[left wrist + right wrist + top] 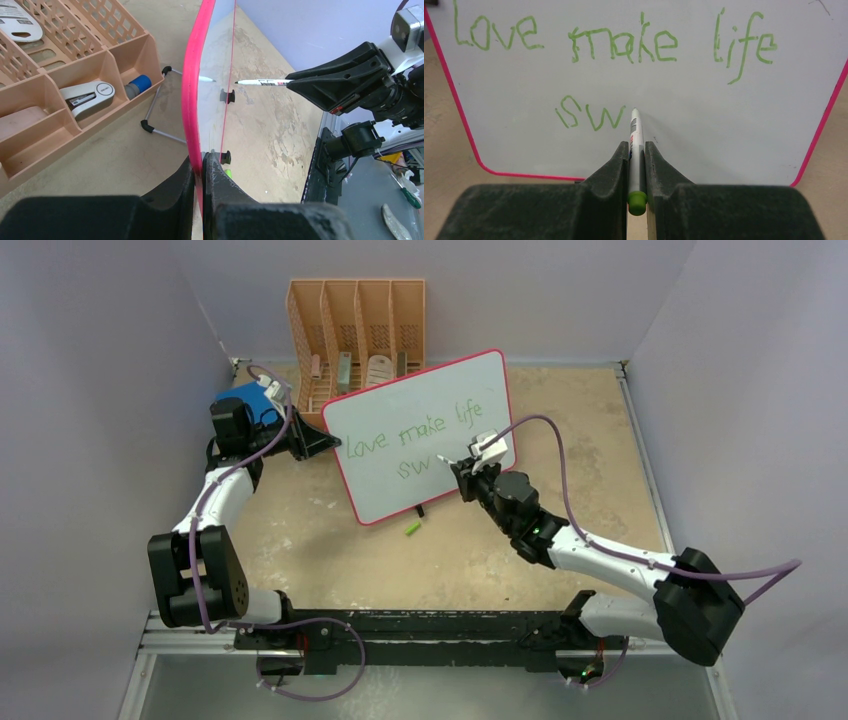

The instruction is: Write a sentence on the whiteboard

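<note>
The whiteboard [425, 485] stands tilted mid-table, white with a pink rim [192, 85]. The sentence [415, 430] in green reads "love make life" on top, with "sw" [589, 115] below. My left gripper [318, 440] is shut on the board's left edge, its jaws pinching the rim in the left wrist view [202, 162]. My right gripper [636, 150] is shut on a white marker [636, 140] with a green end. Its tip points at the board just right of "sw". In the left wrist view the marker [260, 82] tip stands a small gap off the surface.
A peach desk organizer [355, 330] stands behind the board, holding a stapler [90, 95]. A blue book [250, 400] lies by the left arm. A green marker cap [412, 529] lies on the table under the board's lower edge. The board's wire stand [160, 132] juts out behind it.
</note>
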Controlling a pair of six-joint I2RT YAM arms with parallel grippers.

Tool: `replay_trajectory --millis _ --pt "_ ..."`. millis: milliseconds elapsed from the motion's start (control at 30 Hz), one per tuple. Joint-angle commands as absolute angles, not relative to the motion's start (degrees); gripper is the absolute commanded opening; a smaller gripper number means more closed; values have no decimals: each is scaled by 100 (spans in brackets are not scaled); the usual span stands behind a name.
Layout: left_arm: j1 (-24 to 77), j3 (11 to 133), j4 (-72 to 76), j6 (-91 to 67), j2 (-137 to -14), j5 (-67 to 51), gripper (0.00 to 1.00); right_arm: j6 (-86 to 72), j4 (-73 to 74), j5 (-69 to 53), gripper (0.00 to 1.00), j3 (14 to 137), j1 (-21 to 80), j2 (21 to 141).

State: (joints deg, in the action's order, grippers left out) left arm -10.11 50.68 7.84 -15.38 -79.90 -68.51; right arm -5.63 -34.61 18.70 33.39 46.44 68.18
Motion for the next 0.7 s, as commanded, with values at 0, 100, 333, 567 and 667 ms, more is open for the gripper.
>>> replay_trajectory --millis 0,100,333,567,667 --pt "-1037 5156 1035 -1274 -7758 -6728 0 -679 -3563 1864 0 3323 4614 6808" --pt "-1037 5159 1035 -1274 -7760 -6726 0 -677 -3595 1816 0 3322 4614 6852" --pt "-1037 5159 1037 -1274 -7769 -6733 0 -688 -3691 1736 0 3366 4614 7005" --pt "-1037 5156 1045 -1274 -7770 -6750 0 -684 -3763 1738 0 3398 4614 7066" --pt "-1037 5155 1038 -1274 -7775 -6758 0 -683 -3784 1768 0 3403 4614 7095"
